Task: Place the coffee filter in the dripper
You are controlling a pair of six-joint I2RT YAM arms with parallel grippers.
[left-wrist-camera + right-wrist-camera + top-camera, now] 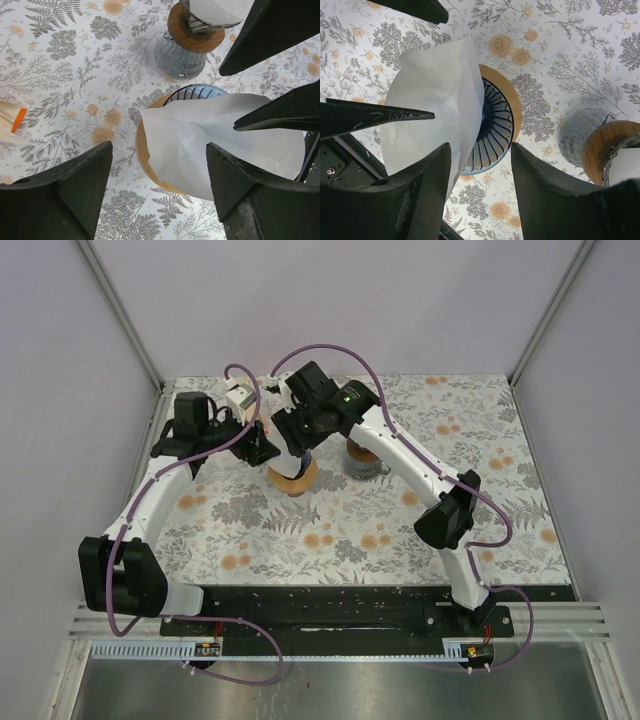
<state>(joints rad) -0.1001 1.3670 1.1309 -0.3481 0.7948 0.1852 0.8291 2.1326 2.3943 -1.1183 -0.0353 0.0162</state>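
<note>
Floral-printed surface (400, 530) is carrying the dripper (495, 130). Into it the coffee filter (190, 130) is leaning, covering one half of the ribbed cone and sticking out past the rim, not seated. Directly above, the right fingers (560, 195) are hanging spread, straddling the cone, gripping nothing; the left fingers (65, 195) are standing spread just beside. Seating is likely falling to the right arm.

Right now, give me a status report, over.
Left pincer open, right pincer open, both over dripper. Filter leaning across its rim, not seated. Second dripper stands apart.
</note>
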